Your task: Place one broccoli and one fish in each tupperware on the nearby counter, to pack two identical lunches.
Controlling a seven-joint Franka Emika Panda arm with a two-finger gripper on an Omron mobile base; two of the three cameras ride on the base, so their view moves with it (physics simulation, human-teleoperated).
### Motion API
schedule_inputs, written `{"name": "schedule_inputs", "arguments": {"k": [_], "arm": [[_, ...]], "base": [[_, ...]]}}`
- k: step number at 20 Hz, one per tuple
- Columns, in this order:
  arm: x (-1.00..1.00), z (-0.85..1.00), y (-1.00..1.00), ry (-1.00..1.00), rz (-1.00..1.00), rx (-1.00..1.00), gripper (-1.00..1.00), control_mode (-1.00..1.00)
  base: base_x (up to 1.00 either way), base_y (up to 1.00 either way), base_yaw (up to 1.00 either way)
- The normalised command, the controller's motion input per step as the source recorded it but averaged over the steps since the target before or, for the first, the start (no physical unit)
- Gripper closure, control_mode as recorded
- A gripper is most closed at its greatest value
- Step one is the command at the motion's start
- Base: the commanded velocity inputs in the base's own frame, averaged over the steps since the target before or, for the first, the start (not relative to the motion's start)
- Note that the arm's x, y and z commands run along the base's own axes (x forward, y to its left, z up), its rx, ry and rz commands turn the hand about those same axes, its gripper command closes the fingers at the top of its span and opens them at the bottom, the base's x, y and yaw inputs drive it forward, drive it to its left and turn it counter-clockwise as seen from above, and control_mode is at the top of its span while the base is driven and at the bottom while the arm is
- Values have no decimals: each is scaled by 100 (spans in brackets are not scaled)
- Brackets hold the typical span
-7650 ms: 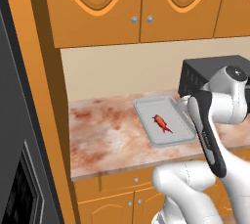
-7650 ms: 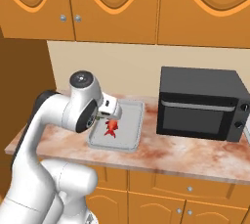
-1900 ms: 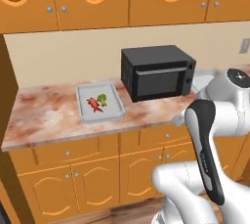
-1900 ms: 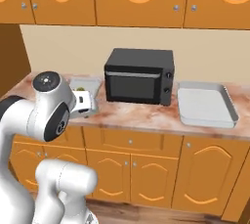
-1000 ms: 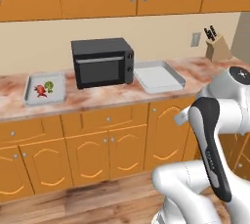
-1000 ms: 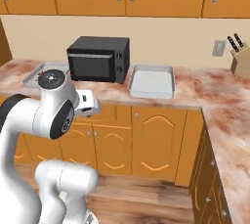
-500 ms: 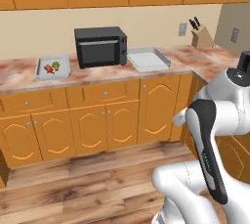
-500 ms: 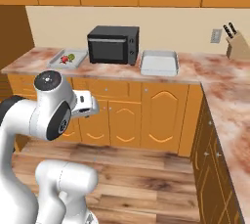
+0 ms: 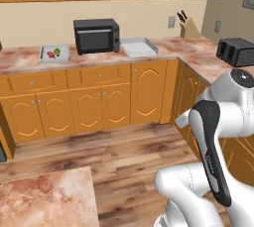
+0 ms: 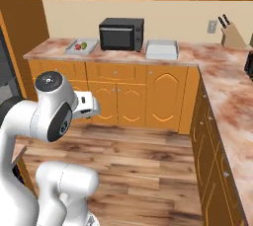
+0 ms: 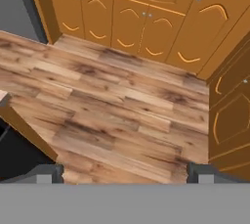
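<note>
Across the wooden floor, the counter runs along the far wall on orange cabinets. On it, left of a black microwave, lies a shallow grey tupperware holding a red fish and a green broccoli. A second grey tupperware sits bare to the right of the microwave. My gripper is open, far from the counter, facing down at the floor planks with nothing between its fingertips.
A knife block stands in the counter's corner and a black toaster sits on the right-hand run of worktop. A stone-topped corner juts in at the near left. Open wooden floor lies between me and the cabinets.
The whole picture has shifted: the base has backed away from the counter, so both tupperwares and the microwave look smaller and farther. The gripper stays open and empty.
</note>
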Motion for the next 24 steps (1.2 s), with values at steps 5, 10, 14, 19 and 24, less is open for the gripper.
{"name": "schedule_inputs", "arguments": {"k": [5, 10, 14, 19, 24], "arm": [[0, 0, 0, 0, 0, 0, -100, 100], [0, 0, 0, 0, 0, 0, -100, 100], [0, 0, 0, 0, 0, 0, -100, 100], [0, 0, 0, 0, 0, 0, -100, 100], [0, 0, 0, 0, 0, 0, -100, 100]], "base": [[-100, 10, 0], [-100, 17, 0], [-100, 10, 0], [-100, 10, 0], [-100, 9, 0]]}}
